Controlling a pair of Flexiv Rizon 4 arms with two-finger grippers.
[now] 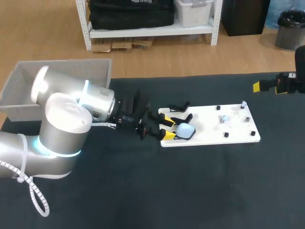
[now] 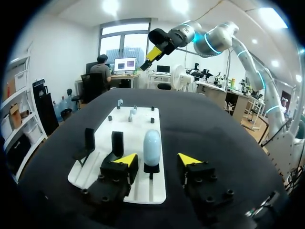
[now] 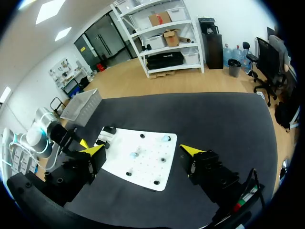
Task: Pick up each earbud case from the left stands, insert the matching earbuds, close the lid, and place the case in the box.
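Desk (image 1: 190,191) says you're at step one: earbud case (image 1: 185,130) unlifted on board (image 1: 209,138), left fingers (image 2: 125,159) released astride it, right fingers (image 3: 94,150) released, nothing visible in box (image 1: 28,71).

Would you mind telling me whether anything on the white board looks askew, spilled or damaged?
Nothing stands out. The pale blue oval earbud case stands upright on its stand, between the open fingers of the left hand. The flat white board lies level on the dark table, with small pale earbuds among its black pegs.
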